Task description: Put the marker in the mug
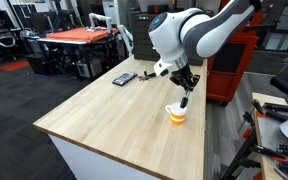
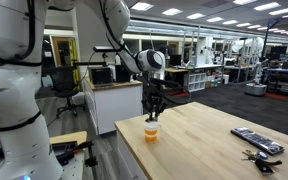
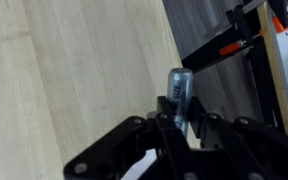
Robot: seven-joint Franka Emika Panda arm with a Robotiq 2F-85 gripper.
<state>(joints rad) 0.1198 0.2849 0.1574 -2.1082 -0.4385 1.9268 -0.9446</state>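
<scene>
The hand (image 1: 186, 89) is closed on the marker (image 3: 177, 92), whose long axis hangs near vertical, tip down. The mug (image 1: 177, 116) stands on the surface (image 1: 114, 120) at the hand's 6 o'clock, just below the tip.

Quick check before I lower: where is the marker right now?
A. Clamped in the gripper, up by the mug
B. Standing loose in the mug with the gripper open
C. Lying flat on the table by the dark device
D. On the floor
A: the wrist view shows the marker pinched in the gripper, which hangs just above the mug in an exterior view.
</scene>
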